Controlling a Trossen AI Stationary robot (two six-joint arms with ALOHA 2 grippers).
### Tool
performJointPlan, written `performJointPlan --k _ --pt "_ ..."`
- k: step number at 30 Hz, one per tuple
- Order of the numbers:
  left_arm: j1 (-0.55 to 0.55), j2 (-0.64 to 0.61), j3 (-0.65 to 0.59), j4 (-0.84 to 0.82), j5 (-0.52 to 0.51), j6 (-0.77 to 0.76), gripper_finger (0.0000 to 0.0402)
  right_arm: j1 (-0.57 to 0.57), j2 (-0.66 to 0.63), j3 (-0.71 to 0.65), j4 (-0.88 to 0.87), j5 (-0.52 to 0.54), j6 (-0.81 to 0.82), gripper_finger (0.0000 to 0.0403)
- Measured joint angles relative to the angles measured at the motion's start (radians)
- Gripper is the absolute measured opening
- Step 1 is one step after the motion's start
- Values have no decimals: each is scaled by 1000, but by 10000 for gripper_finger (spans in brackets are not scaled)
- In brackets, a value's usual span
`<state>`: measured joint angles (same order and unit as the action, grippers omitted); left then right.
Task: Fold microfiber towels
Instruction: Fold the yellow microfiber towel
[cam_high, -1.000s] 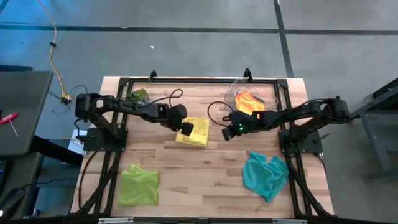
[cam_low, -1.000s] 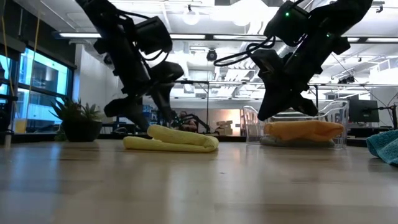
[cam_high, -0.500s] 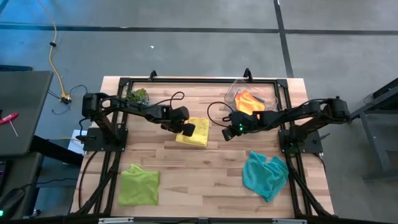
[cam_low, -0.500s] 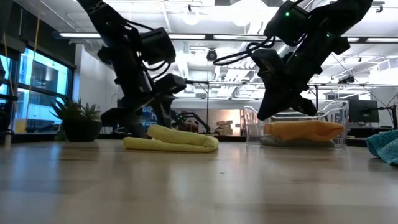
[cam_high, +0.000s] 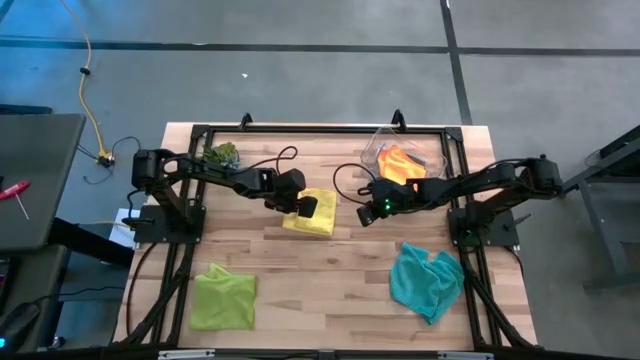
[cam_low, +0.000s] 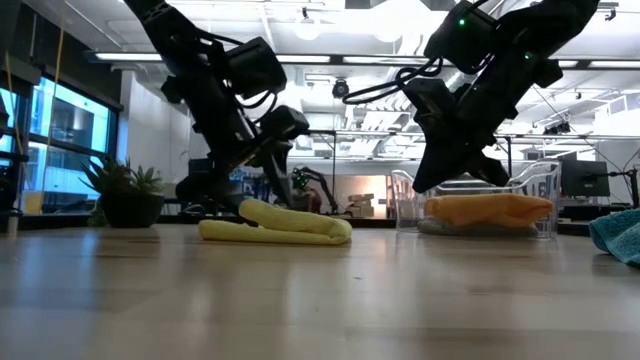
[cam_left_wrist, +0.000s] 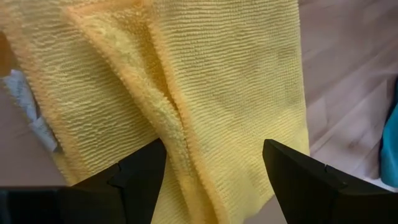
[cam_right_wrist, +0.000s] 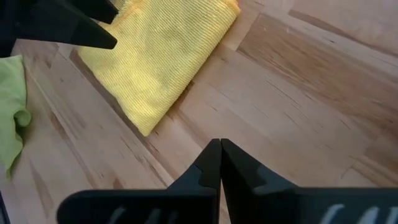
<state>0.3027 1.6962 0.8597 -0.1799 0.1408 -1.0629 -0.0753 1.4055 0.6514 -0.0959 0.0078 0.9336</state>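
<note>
High view: left fingers (cam_high: 306, 209) spread wide over yellow towel (cam_high: 322, 217); right fingers (cam_high: 366, 213) closed, empty.

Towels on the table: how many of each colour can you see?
Yellow towel: 1
Lime green towel: 1
Teal towel: 1
Orange towel, in the clear bin: 1
Total: 4

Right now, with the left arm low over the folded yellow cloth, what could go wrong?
1. The left gripper, jaws open, hangs just above the yellow towel; the raised ridge of its top layer could catch on a jaw, and the fold could come undone.
2. The right gripper, jaws shut, waits close beside the towel, so the arms might collide if either one moves sideways.
</note>
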Motion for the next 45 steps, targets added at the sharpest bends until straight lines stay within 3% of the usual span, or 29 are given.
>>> performJointPlan --k 5,8,18,24,31,38,45 --pt "1 0 0 17 -18 27 251 0 0 0 2 0 0 0" --pt "0 0 0 21 -18 44 224 0 0 0 3 0 0 0" --pt "0 0 0 22 -9 94 14 0 0 0 3 9 0 0" --pt "1 -2 0 23 30 102 8 0 0 0 3 20 2 0" --pt "9 -86 -1 12 28 114 2 -3 0 0 3 22 3 0" --pt "26 -179 0 -125 -59 169 1 -3 0 0 4 43 7 0" --pt "23 -192 0 -209 -100 207 1 -3 0 0 4 43 9 0"
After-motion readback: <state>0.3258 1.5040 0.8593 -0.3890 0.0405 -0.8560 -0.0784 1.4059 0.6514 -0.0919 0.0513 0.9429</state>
